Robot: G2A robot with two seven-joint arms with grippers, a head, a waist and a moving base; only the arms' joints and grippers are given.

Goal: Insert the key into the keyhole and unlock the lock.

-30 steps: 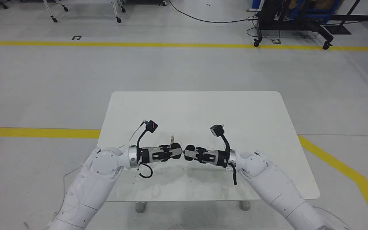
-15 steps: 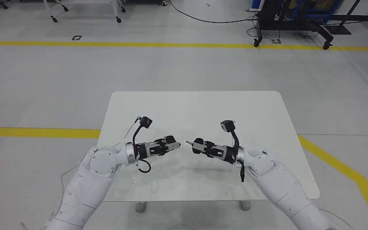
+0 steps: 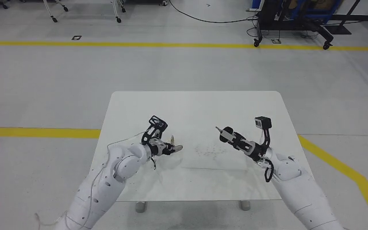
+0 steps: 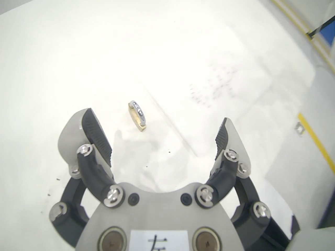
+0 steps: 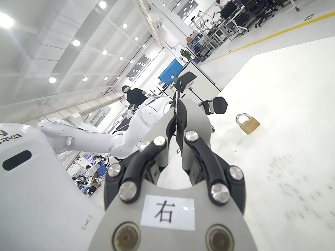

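A small brass padlock [image 3: 172, 140] with a silver shackle rests on the white table [image 3: 241, 109], left of the middle. In the left wrist view the padlock [image 4: 137, 116] sits just beyond my left gripper [image 4: 155, 126], apart from both pads, and the jaws stand wide open and empty. From above, the left gripper [image 3: 175, 148] is right beside the lock. My right gripper [image 3: 223, 133] hovers to the right of the table's middle. It is shut [image 5: 177, 105] on a thin metal key [image 3: 217, 128] that pokes out toward the padlock [image 5: 248, 124].
Faint scuff marks [image 3: 208, 150] dot the table between the two arms. The table's front edge [image 3: 218, 200] lies close behind both wrists. Yellow floor tape [image 3: 46, 132] runs past on either side.
The two grippers met tip to tip at the front middle of the table and have parted. The right arm drew off to the right, still shut. The left gripper swung beside the padlock and now stands open.
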